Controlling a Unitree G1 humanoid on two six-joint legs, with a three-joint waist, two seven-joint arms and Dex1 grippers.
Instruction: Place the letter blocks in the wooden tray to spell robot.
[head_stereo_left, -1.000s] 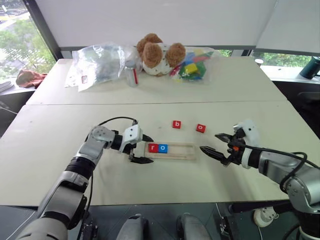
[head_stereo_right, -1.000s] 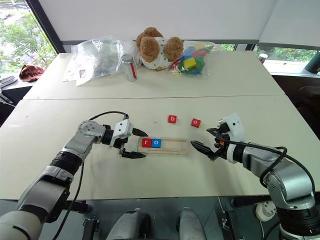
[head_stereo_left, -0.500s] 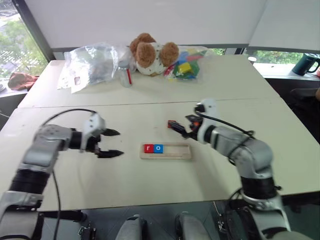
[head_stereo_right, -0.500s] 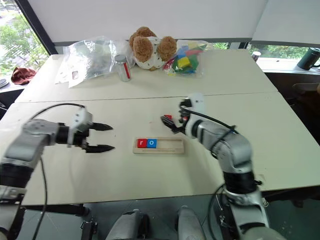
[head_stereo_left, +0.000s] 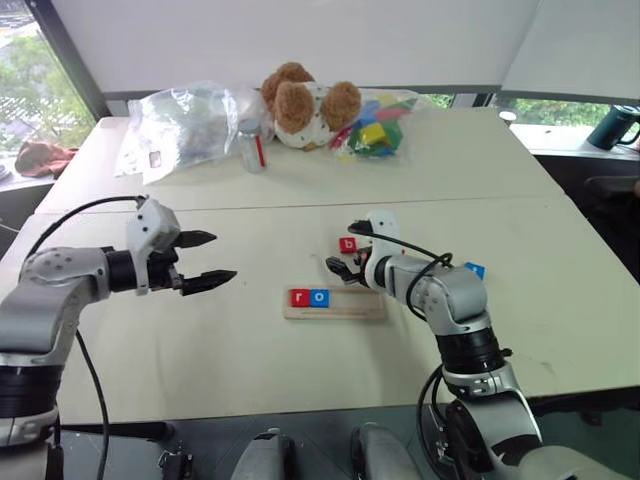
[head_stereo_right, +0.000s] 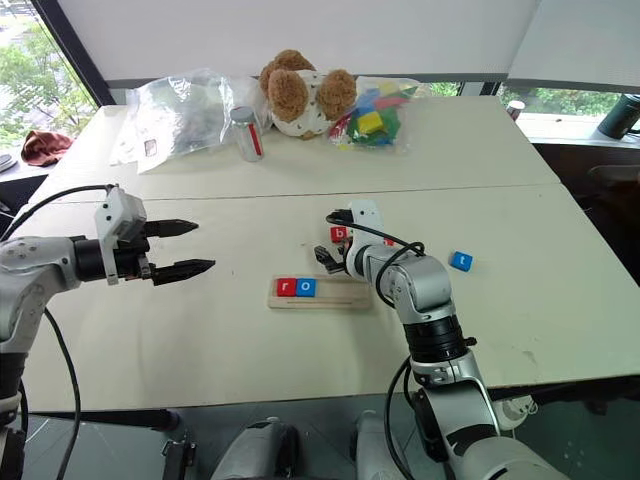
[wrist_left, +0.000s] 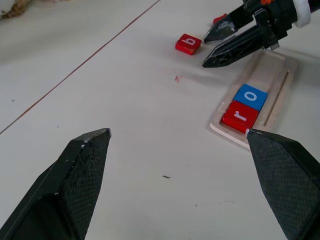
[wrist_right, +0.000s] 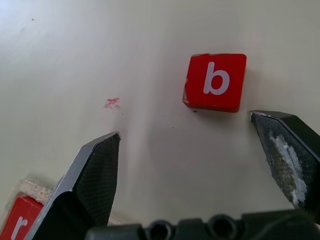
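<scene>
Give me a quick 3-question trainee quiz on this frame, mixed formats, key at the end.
1. Multiple choice: which letter blocks sit in the wooden tray? A) r and o B) b and t C) none
2. True or false: the right gripper is shut on the red b block.
3. Short answer: what colour is the t block, and where does it lie?

Key:
1. A: red r block and blue o block, side by side at the tray's left end.
2. False: its jaws stand open, with the b block lying on the table ahead of them.
3. Blue; on the table to the right of the right arm, outside the tray.
</scene>
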